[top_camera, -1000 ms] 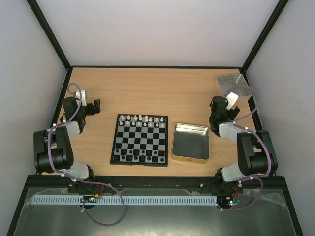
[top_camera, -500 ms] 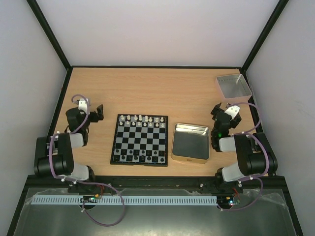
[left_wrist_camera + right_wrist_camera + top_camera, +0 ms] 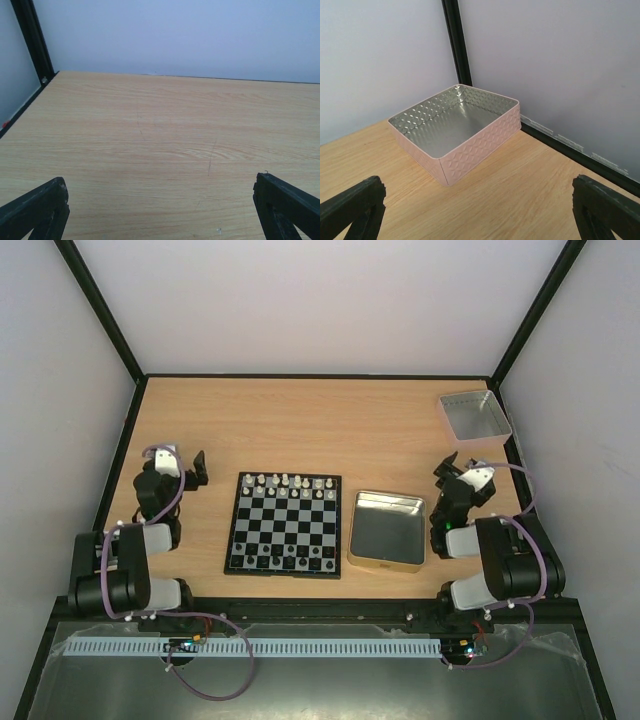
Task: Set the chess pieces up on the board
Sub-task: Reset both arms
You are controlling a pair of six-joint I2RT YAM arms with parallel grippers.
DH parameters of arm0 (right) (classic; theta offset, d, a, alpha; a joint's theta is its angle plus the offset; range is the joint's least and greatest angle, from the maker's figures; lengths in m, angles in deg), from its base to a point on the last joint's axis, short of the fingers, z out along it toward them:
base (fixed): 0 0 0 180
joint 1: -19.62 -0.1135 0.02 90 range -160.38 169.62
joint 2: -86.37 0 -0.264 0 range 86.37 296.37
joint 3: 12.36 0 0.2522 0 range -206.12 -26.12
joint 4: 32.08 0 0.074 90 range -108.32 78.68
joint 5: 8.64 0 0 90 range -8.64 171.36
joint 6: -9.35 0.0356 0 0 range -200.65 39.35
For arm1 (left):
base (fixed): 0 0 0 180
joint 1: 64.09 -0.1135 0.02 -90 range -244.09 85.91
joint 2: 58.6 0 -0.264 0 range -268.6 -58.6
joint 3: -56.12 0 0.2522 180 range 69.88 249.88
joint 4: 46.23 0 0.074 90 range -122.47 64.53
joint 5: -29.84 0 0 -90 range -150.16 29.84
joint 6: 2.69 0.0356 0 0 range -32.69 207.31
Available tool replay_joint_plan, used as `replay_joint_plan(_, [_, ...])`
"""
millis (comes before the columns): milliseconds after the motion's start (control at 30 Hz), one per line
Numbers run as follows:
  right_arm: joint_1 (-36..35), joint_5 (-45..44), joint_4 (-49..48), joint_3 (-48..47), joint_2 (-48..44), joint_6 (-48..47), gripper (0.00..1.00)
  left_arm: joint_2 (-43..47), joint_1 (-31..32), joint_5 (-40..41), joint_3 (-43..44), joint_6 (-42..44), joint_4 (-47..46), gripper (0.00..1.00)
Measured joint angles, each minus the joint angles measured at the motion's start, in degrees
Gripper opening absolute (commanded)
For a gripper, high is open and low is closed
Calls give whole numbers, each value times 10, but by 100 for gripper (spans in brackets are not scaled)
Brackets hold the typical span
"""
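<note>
The light wooden table (image 3: 300, 420) is filling the middle of the overhead view. At its centre the small square chessboard of black and silvery squares (image 3: 284, 525) is lying flat, with the rectangular gold-rimmed metal tin (image 3: 387, 530) just beside it on the right. The square tray (image 3: 474, 415), grey from above, is sitting in the upper right corner. Only the right wrist view is showing its pale pink embossed walls and shiny inside (image 3: 455, 130). The left wrist view is showing bare wood and none of the board.

The left gripper (image 3: 196, 470) is hanging left of the board, well apart from it. The right gripper (image 3: 450, 468) is hanging right of the tin. Both are spread wide, their black fingers (image 3: 35, 210) at the frame edges, gripping nothing (image 3: 480, 205).

Both arms have been folding back towards the bottom of the frame over the last second. The board has not shifted.

The tiny white chess pieces (image 3: 290, 483) are lining the board's top rows and the black ones (image 3: 285, 558) its bottom rows.
</note>
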Motion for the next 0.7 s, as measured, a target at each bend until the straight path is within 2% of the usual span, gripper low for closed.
replay_joint_plan(167, [0,52,-119,92,-10,-19,97,27,0,14,-37,-6,-28,99])
replay_joint_plan(233, [0,110,-169,116,28,-45,97,31,0,18,-43,-8,-38,100])
replay_joint_plan(333, [-1,170,-185,121,68,-68,97,45,0,26,-62,-10,-59,100])
replay_joint_plan(567, [-1,173,-220,118,41,-71,97,96,0,37,-123,-12,-107,100])
replay_joint_plan(700, [-1,173,-220,118,41,-71,97,75,3,34,-108,-13,-116,100])
